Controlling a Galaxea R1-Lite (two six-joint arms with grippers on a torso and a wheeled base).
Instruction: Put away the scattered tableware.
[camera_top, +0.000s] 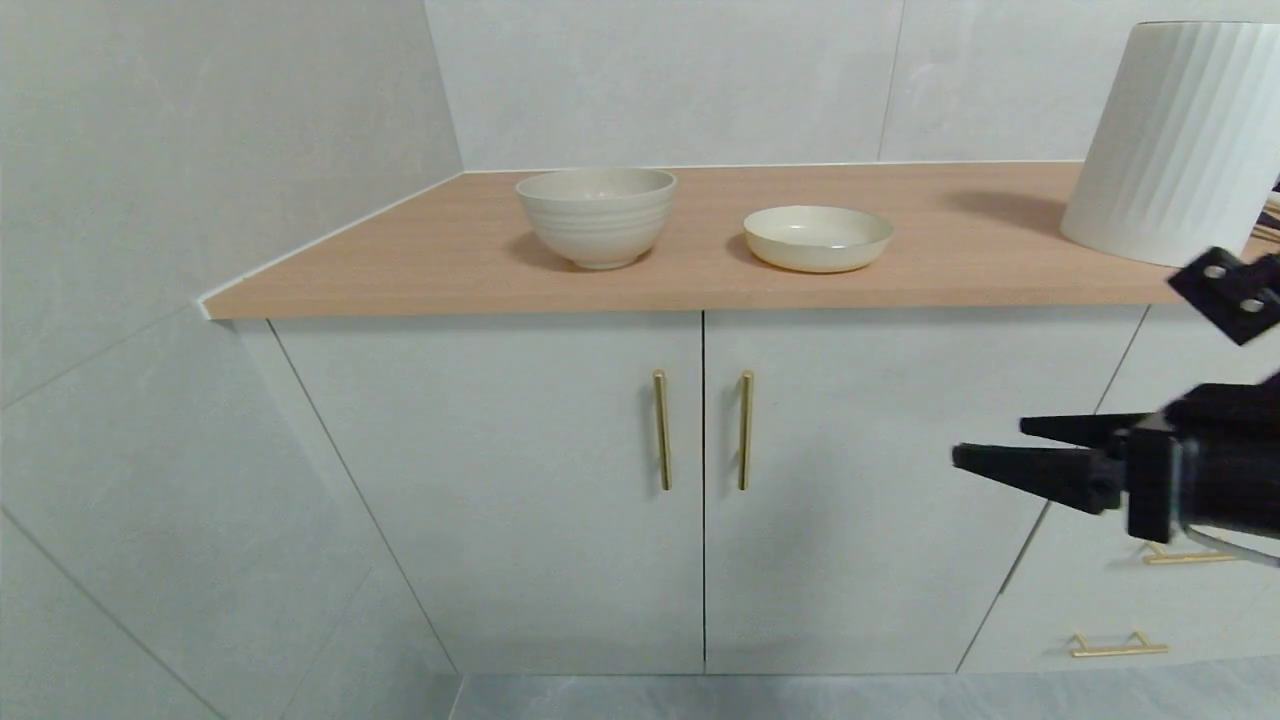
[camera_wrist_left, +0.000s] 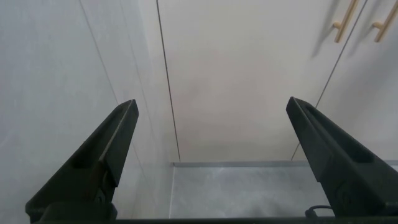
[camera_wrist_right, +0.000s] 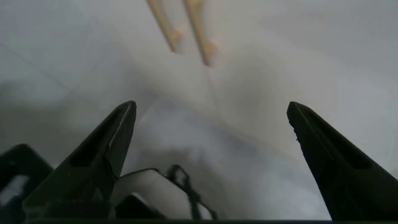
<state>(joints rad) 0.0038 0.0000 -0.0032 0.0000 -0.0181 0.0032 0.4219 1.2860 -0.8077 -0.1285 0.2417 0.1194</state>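
Wood surface carries the bowl toward its left end, with the shallow dish beside it, not touching. We log right hand and left hand both open and empty, low before the cabinet doors. Risk as we judge it: coming up from below, a finger could clip the front edge or shove the bowl.

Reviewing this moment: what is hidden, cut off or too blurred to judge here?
Cabinet inside: head view, hidden behind the shut cabinet doors.
White ribbed container: head view, cut by the right edge.
Bowl: head view, its near wall hides the inside bottom.
Right gripper: head view, its arm is cut by the right edge.
Door handles: right wrist view, blurred.
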